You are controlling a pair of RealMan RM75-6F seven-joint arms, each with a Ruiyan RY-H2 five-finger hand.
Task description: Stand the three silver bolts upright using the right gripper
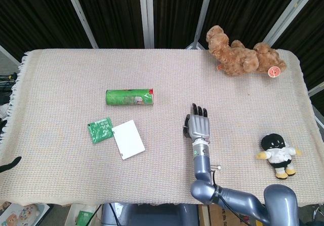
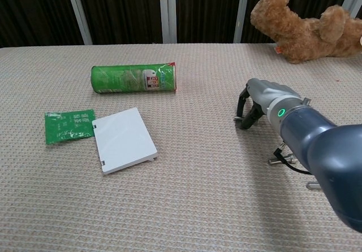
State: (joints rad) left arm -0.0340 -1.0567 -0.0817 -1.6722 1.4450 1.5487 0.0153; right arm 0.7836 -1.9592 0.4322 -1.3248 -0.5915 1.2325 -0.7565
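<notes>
My right hand (image 1: 198, 125) (image 2: 261, 100) sits right of the table's middle, palm down. Its fingers (image 2: 245, 116) arch onto the cloth. A small silver bit, perhaps a bolt (image 2: 238, 118), shows at the fingertips; whether it is pinched is unclear. One silver bolt (image 2: 275, 160) (image 1: 217, 167) lies flat on the cloth beside my forearm. Another bolt (image 2: 311, 185) lies nearer the front edge, partly behind the arm. A dark tip (image 1: 10, 164) at the far left edge looks like my left hand, off the table.
A green tube can (image 1: 129, 97) lies on its side left of centre. A green packet (image 1: 99, 129) and a white card (image 1: 128, 139) lie in front of it. A brown teddy bear (image 1: 242, 55) is at the back right. A small black-headed doll (image 1: 276, 154) lies at the right.
</notes>
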